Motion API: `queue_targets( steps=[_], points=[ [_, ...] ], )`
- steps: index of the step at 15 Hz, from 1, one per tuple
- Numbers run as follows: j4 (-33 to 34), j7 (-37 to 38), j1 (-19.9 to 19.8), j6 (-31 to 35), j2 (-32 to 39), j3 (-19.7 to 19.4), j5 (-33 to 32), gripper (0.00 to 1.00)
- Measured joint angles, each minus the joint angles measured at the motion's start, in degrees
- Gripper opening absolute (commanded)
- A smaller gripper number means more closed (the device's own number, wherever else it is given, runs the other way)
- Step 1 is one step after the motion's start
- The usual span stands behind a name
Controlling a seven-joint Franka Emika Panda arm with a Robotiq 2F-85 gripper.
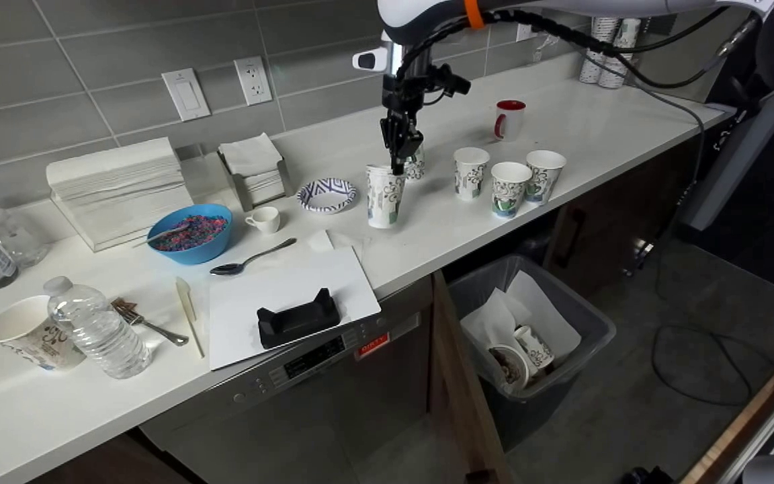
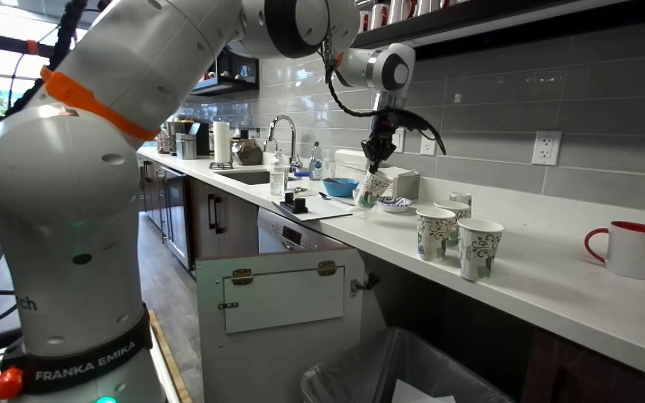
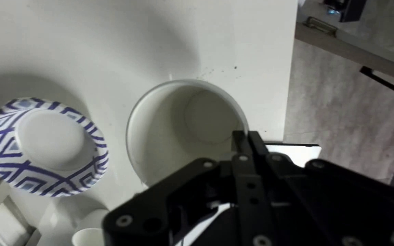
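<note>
Single-Wall Rim Grip

Across both exterior frames, the white countertop (image 2: 557,263) lies beneath the end of the white jointed robot arm (image 2: 160,61). The black two-finger gripper (image 3: 248,138) is closed to wall thickness on the patterned white paper cup (image 3: 183,124), centre of the wrist view: one jaw inside, one outside, presumably because the thin rim suits pinching. The blue-and-white paper bowl (image 3: 51,140) sits nearby, frame left. Legible text: "FRANKA EMIKA" on the black base band (image 2: 87,358); "DIRTY" on the red label (image 1: 371,345).
</note>
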Motion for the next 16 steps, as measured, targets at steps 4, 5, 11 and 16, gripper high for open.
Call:
queue_targets(
  steps=[4,5,11,16],
  points=[
    [1.3,-1.5,-1.6,-7.0,4.1,0.0,5.7,0.01],
    [2.4,-1.6,-2.1,-9.0,4.9,0.0,6.9,0.01],
    [6.5,2.1,-3.8,-12.2,8.3,-2.0,8.5,0.01],
    [9.1,8.3,-3.7,-11.5,10.8,-4.2,7.6,0.01]
  ],
)
